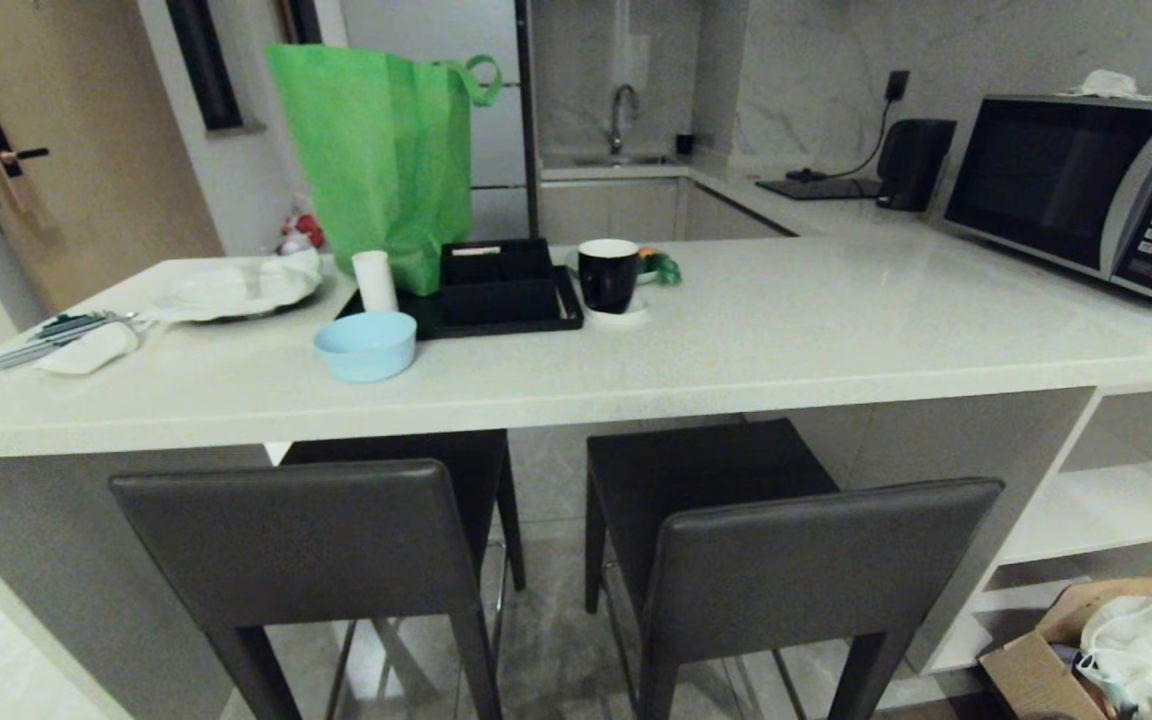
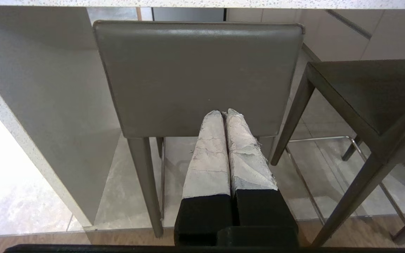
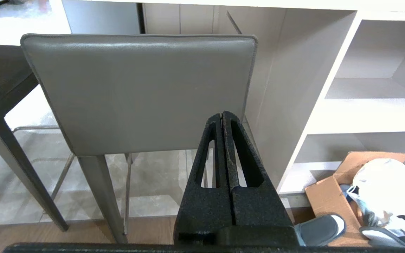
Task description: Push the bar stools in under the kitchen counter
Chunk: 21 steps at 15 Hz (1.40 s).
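Kitchen fittings ring a long pale tabletop [image 1: 786, 330] with open knee space beneath. Both stools stand partly out from it, seats half under the edge: the left stool [image 1: 306, 545] at 7 o'clock in the head view, the right stool [image 1: 816, 565] at 5 o'clock. They look rigid, fairly heavy and tall on thin legs, so likely to tip if shoved high; the padded backrest, low and centred, seems the best contact. The left hand [image 2: 224, 113] hangs just behind the left backrest, fingers pressed together and empty; whether it touches is unclear. The right hand [image 3: 222, 115] sits likewise behind the right backrest, closed, holding nothing.
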Available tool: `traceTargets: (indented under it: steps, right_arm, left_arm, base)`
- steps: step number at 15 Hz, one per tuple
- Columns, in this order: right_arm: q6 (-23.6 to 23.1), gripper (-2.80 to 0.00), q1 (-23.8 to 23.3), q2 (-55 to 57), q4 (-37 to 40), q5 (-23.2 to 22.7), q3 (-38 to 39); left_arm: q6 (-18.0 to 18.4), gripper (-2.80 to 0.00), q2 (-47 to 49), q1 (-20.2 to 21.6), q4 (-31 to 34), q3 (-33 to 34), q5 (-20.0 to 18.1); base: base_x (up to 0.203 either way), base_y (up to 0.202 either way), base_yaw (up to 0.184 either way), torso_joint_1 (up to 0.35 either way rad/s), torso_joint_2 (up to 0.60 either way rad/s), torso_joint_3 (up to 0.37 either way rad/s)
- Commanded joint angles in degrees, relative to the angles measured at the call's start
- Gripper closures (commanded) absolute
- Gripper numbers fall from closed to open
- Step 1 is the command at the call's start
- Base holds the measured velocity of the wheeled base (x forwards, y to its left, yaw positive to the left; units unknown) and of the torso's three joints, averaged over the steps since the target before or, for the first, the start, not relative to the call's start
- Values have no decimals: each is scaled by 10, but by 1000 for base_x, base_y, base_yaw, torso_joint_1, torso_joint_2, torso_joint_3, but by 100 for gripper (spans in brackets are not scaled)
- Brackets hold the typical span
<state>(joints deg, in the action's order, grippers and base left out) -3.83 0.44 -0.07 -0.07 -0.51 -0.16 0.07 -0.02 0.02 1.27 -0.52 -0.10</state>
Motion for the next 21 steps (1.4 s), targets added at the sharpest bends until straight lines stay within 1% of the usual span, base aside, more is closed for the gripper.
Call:
traceTargets:
  steps: [1,21]
  right_arm:
    - [0,0,0,1,0,0,0]
    - [0,0,0,1,0,0,0]
  left_arm:
    - [0,0,0,1,1,0,0]
    - [0,0,0,1,1,0,0]
  base:
    - [0,0,0,0,0,0]
    - [0,0,0,0,0,0]
